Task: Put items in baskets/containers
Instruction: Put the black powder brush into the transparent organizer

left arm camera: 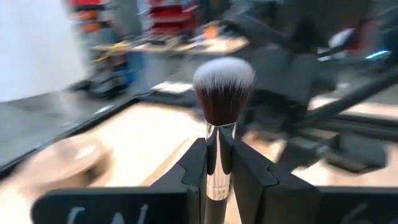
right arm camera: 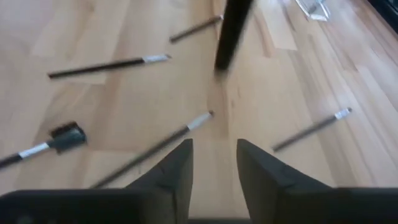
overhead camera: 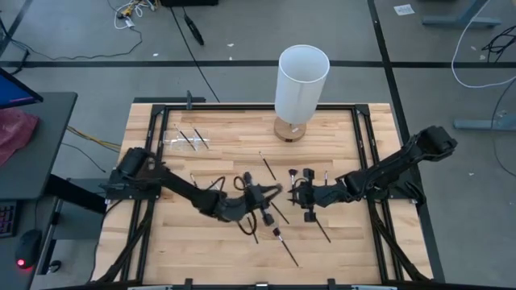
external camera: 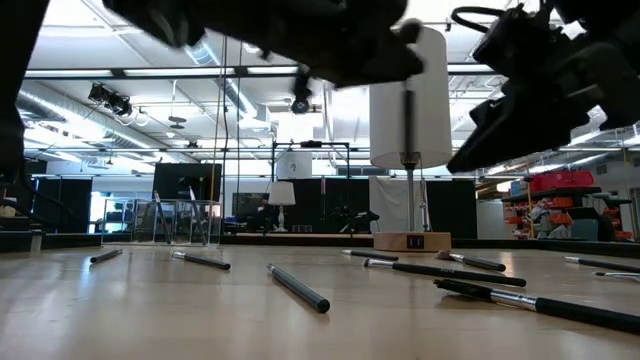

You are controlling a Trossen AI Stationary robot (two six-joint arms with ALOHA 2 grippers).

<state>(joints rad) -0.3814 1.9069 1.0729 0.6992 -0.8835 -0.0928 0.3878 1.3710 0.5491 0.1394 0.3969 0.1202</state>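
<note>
We see a tufted makeup brush (left arm camera: 222, 93) clamped between the left gripper (left arm camera: 219, 163) fingers, bristles up, above the table (overhead camera: 339, 250) centre. Loose brushes (overhead camera: 286, 247) lie scattered from centre toward six o'clock. The clear container (overhead camera: 184, 142) sits at about ten o'clock — two brushes in it. The right gripper (right arm camera: 213, 163) hovers just right of centre, fingers apart — empty. A white cylinder (overhead camera: 301, 84) stands at twelve o'clock.

Table (overhead camera: 339, 242) pale wood, smooth; brush ferrule (left arm camera: 217, 155) glossy metal.
</note>
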